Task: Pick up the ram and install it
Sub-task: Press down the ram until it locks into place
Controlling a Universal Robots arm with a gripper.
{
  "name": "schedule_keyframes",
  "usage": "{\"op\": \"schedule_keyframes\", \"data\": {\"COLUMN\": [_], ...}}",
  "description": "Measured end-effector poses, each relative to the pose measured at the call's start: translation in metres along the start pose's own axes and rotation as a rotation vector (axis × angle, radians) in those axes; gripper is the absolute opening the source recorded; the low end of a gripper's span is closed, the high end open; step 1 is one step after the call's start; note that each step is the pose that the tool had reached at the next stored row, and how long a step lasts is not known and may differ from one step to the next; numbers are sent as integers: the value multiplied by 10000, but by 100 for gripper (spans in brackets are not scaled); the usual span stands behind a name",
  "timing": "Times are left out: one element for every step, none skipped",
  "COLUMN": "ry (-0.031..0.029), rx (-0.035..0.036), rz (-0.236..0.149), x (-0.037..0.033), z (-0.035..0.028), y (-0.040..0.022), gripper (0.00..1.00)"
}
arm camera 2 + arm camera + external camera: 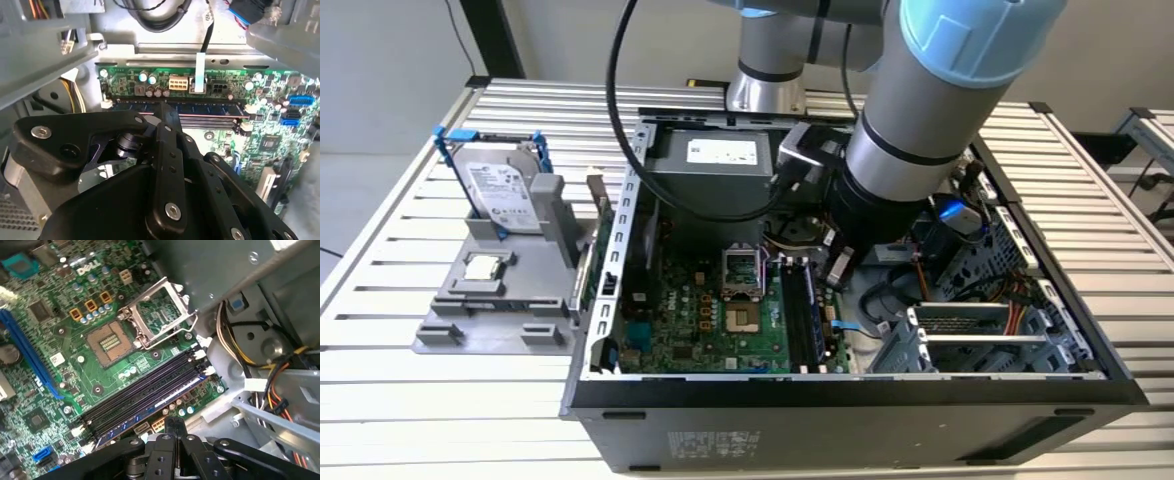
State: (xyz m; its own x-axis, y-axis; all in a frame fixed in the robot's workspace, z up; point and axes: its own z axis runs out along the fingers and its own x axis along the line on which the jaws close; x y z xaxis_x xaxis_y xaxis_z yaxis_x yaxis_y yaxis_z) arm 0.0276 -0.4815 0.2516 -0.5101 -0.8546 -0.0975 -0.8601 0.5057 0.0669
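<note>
The ram (pixel 150 409) stands on edge in the slot nearest my pincer (pixel 173 426), its dark blue length with a pale strip running along the row of black slots (pixel 145 387). In the second wrist view the ram (pixel 210 106) lies directly under the fingertip (pixel 167 112). The pincer's fingers are together, not clamped around the stick; they sit on or just above its top edge, and I cannot tell whether they touch.

I judge this to be the seating step. To do it well I would push straight down, square to the motherboard (pixel 60 385), and watch the white latches (pixel 202 354) at the slot ends. The tip is off the stick's middle, so it could rock. The cable bundle (pixel 280 390) is well clear to the side.
</note>
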Motion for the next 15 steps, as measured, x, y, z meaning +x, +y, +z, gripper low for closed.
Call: {"op": "schedule_keyframes", "data": {"ry": [12, 24, 37, 50, 60, 71, 81, 90, 100, 110, 119, 127, 136, 143, 154], "rx": [-18, -35, -53, -71, -87, -101, -115, -129, -143, -157, -170, -182, -195, -209, -224], "rz": [-183, -362, -545, -725, -888, -1035, -1185, -1326, -1465, -1606, -1744, -1868, -1997, -2132, -2288], "x": [1, 1, 2, 2, 3, 4, 6, 8, 10, 12, 14, 17, 19, 19, 19], "z": [3, 5, 7, 10, 12, 13, 15, 16, 17, 17, 18, 18, 18, 20, 21], "y": [0, 1, 1, 2, 3, 4, 6, 9, 13, 16, 20, 25, 26, 26, 26], "gripper": [0, 0, 0, 0, 0, 0, 0, 0, 0, 0, 0, 0, 0, 0, 0]}}
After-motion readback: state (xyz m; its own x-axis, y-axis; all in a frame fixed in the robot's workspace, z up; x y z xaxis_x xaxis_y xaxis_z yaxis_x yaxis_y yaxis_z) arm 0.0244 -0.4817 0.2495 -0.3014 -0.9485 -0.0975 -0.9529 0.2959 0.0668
